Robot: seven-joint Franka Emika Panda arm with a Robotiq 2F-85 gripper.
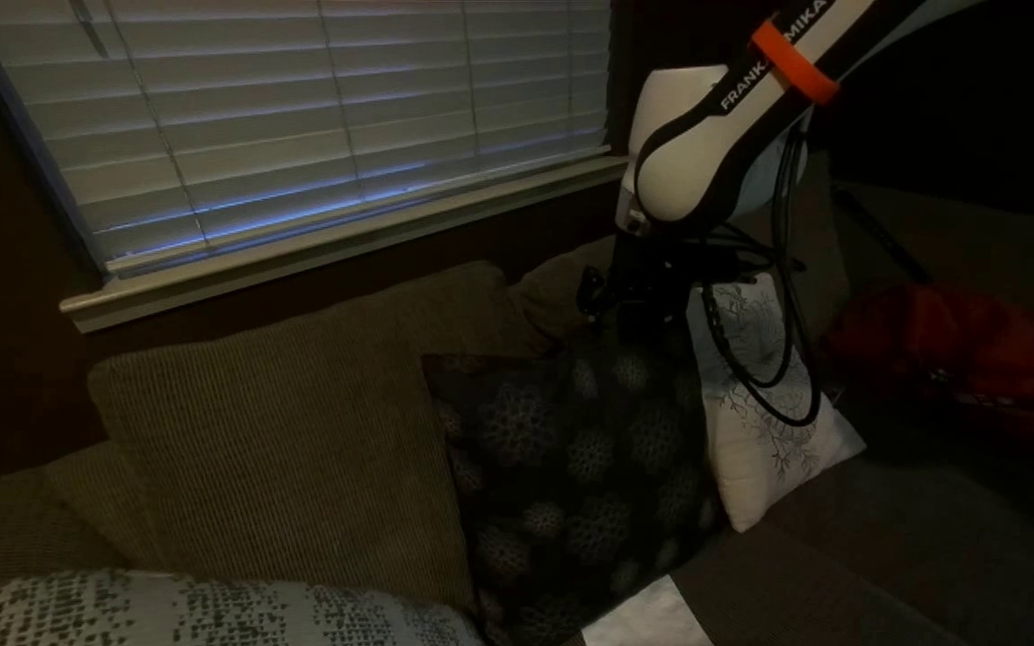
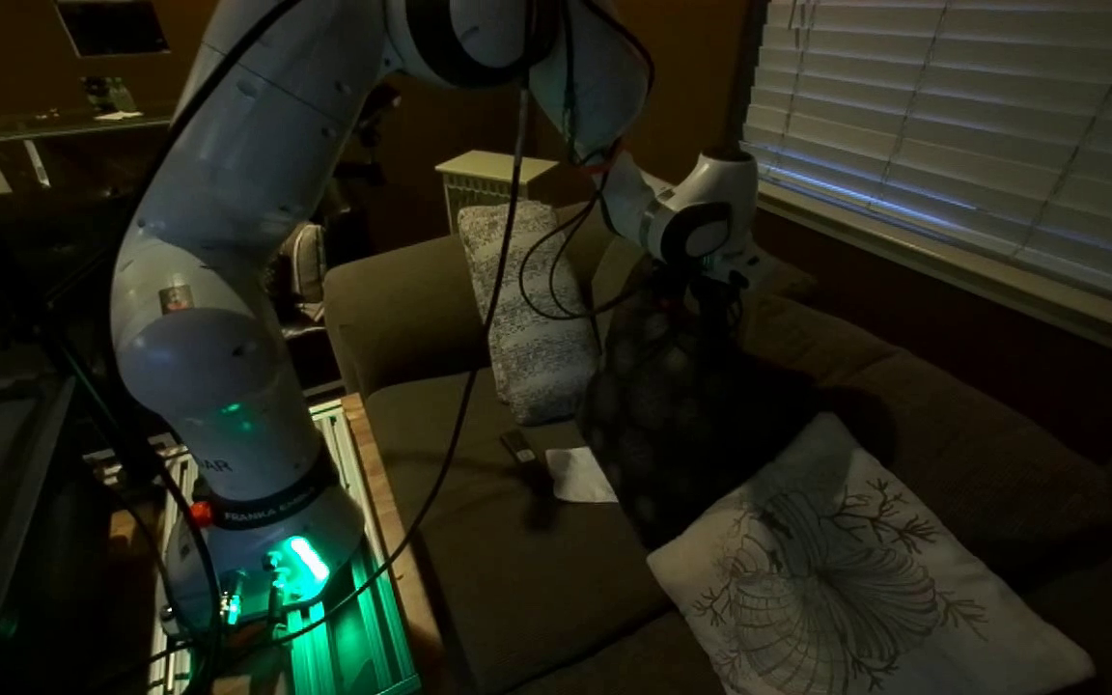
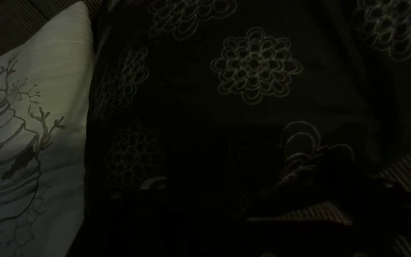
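One dark pillow (image 1: 589,467), propped against the couch cushion (image 1: 302,440) behind it, presumably for staying upright; with the gripper (image 1: 632,311), spread wide, at its top edge, too dark for judging touch; with a white pillow (image 2: 826,579) beside it.

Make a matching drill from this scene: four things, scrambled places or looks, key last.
Things
1. dark cushion
2. white cushion
3. blinds
4. orange band

Places or looks
A. wrapped around the arm
B. flower-like print, nearest the gripper
C. hanging above the sill
D. shell drawing

Pairs: 1-B, 2-D, 3-C, 4-A
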